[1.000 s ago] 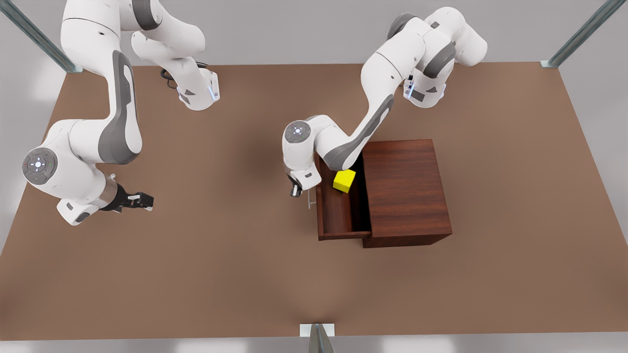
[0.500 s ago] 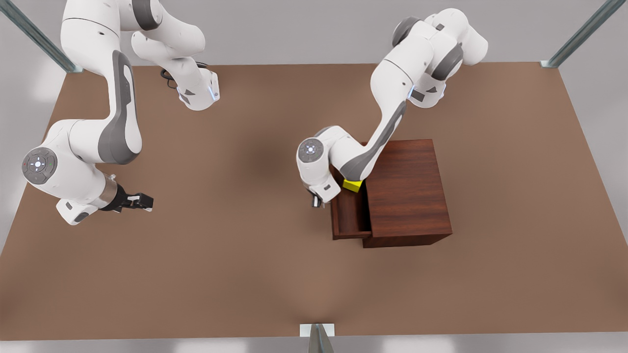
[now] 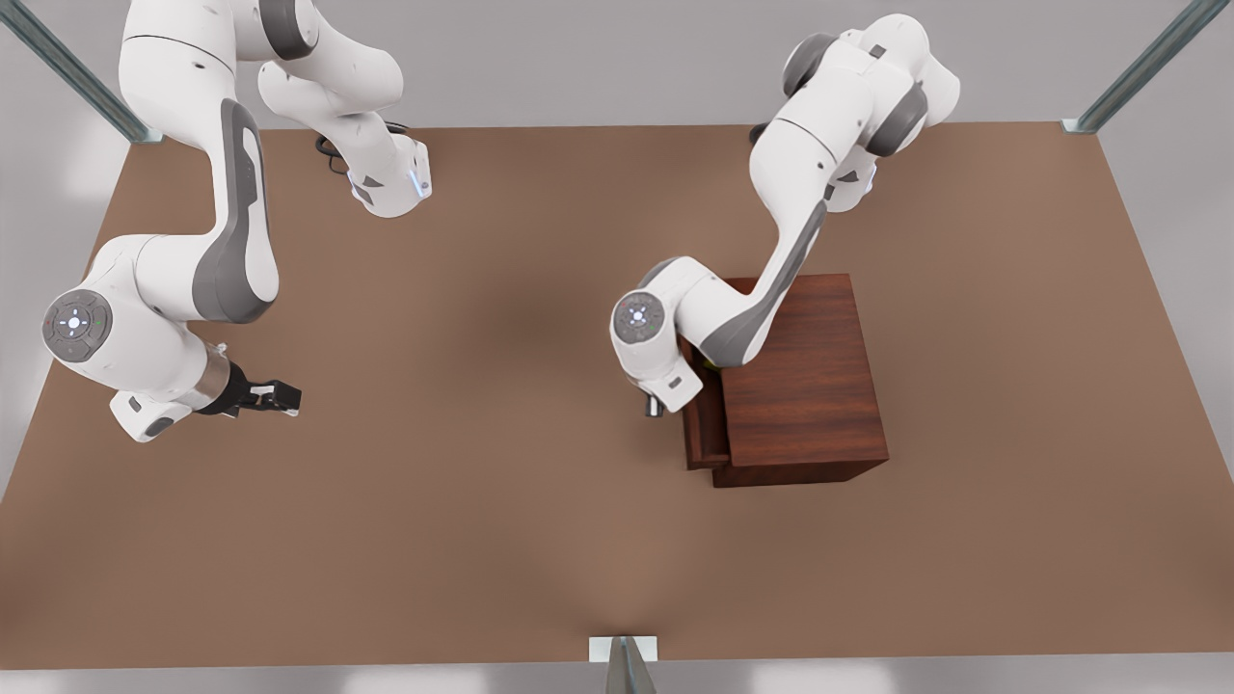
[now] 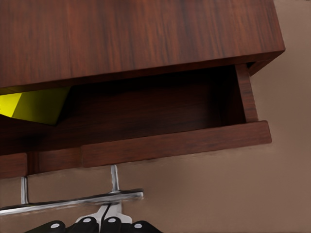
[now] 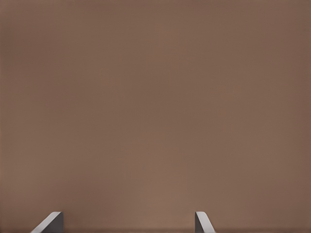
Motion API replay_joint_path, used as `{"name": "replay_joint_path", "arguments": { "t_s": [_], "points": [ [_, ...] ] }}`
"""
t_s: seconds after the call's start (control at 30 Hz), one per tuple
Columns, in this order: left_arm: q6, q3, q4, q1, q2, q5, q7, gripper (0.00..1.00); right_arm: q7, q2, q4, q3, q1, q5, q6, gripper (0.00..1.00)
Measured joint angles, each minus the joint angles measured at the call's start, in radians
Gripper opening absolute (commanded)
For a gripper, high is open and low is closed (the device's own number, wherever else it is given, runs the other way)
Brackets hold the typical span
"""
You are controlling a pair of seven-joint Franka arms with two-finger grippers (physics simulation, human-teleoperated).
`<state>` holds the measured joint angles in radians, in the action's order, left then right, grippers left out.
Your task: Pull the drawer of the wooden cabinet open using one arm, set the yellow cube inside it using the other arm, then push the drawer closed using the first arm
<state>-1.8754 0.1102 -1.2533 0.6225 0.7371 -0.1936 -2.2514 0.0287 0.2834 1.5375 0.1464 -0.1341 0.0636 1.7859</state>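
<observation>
The wooden cabinet stands on the table at the front view's right. Its drawer sticks out only a little toward the front view's left. The yellow cube lies inside the drawer, mostly under the cabinet's top. My left gripper is shut, with its light grey fingertips right at the silver handle but not clamped around it. My right gripper waits open and holding nothing, low over the table at the front view's left.
The brown table stretches wide between the two arms and in front of the cabinet. Metal frame posts stand at the far corners, and a bracket sits at the near edge.
The left arm has pushed the drawer toward the cabinet, from wide open to a narrow gap. The cube has gone in under the cabinet's top. The right arm has stayed still.
</observation>
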Motion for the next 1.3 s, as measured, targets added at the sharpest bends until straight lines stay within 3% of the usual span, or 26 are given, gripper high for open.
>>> {"name": "replay_joint_path", "arguments": {
  "t_s": [0.87, 0.97, 1.0, 1.03, 1.13, 1.3],
  "points": [
    [0.168, 0.002, -0.029, -0.053, -0.041, 0.014, 0.148, 0.00, -0.007, 0.000, 0.000, 0.001, 0.001, 0.000, 0.000, 1.00],
    [0.178, -0.003, 0.008, -0.095, -0.137, 0.081, 0.159, 0.00, -0.007, 0.000, 0.000, 0.001, 0.001, 0.000, 0.000, 1.00],
    [0.182, -0.004, 0.013, -0.114, -0.178, 0.106, 0.163, 0.30, -0.007, 0.000, 0.000, 0.001, 0.001, 0.000, 0.000, 1.00],
    [0.198, -0.004, 0.016, -0.130, -0.210, 0.124, 0.175, 1.00, -0.007, 0.000, 0.000, 0.001, 0.001, 0.000, 0.000, 1.00],
    [0.278, -0.005, 0.000, -0.235, -0.325, 0.161, 0.282, 1.00, -0.007, 0.000, 0.000, 0.001, 0.001, 0.000, 0.000, 1.00],
    [0.420, -0.008, -0.036, -0.678, -0.426, 0.228, 0.722, 1.00, -0.008, 0.000, 0.000, 0.001, 0.001, 0.000, 0.000, 1.00]
  ]
}}
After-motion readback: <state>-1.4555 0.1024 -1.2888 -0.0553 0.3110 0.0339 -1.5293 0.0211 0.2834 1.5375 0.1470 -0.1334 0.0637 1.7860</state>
